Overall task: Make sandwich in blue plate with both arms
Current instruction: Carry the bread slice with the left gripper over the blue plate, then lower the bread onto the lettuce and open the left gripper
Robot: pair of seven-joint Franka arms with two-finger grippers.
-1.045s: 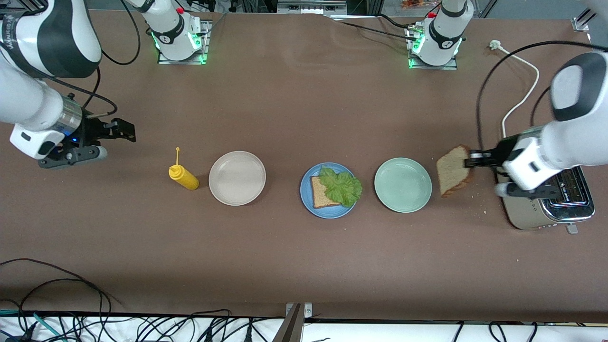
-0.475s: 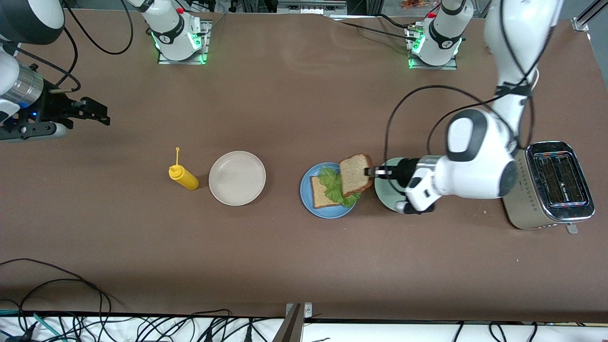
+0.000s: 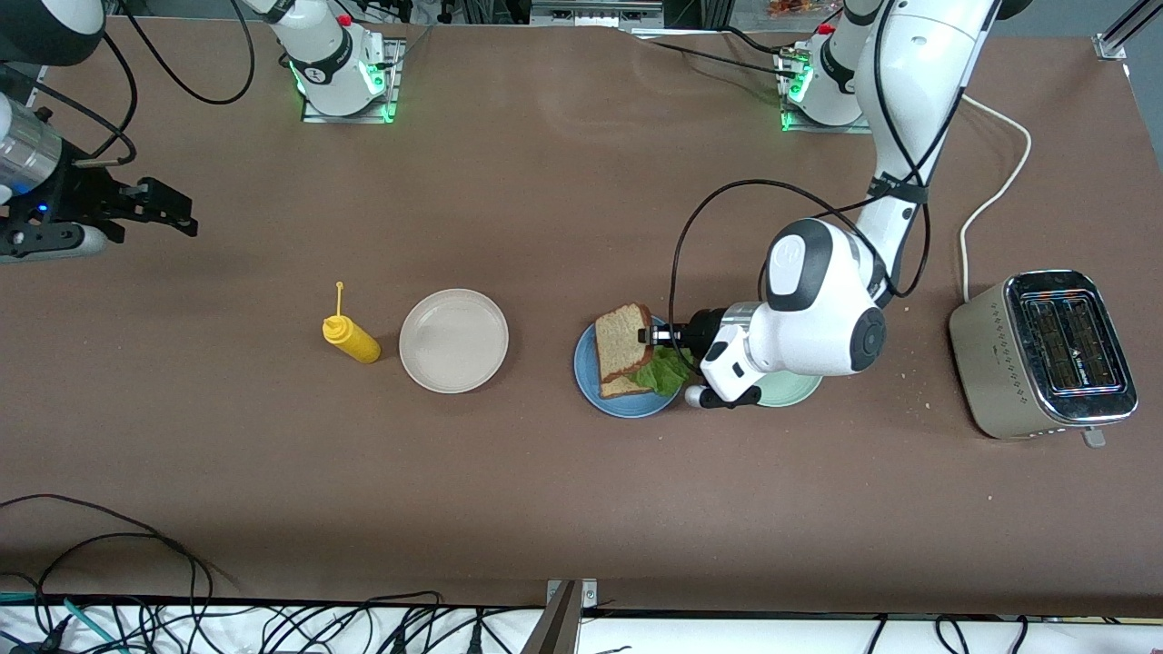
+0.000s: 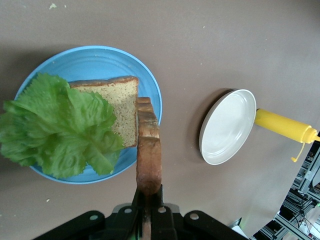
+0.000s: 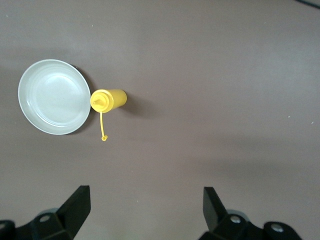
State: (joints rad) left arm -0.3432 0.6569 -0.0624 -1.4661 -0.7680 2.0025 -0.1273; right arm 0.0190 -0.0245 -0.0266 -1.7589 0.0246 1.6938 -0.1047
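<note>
I see the blue plate (image 3: 586,381) in the middle of the worktop (image 3: 581,509), with the bottom bread (image 4: 120,107) and the green lettuce (image 4: 57,127) lying on it. My left tool (image 3: 656,336) is pinching the top slice (image 3: 622,341) by its crust and holds it right over that plate now. A moment ago this slice was up by the toaster (image 3: 1045,359), and it has come over the pale green plate (image 3: 795,392) to get here. That means the sandwich is almost done, I think. The slice is tipped on its edge, so I should lay it flat on the lettuce and then let go. The beige plate (image 3: 453,341) and the yellow bottle (image 3: 351,338) sit toward the right arm's end. Farther back, my right tool (image 3: 150,207) waits over bare worktop with its fingers spread wide and nothing in them.
</note>
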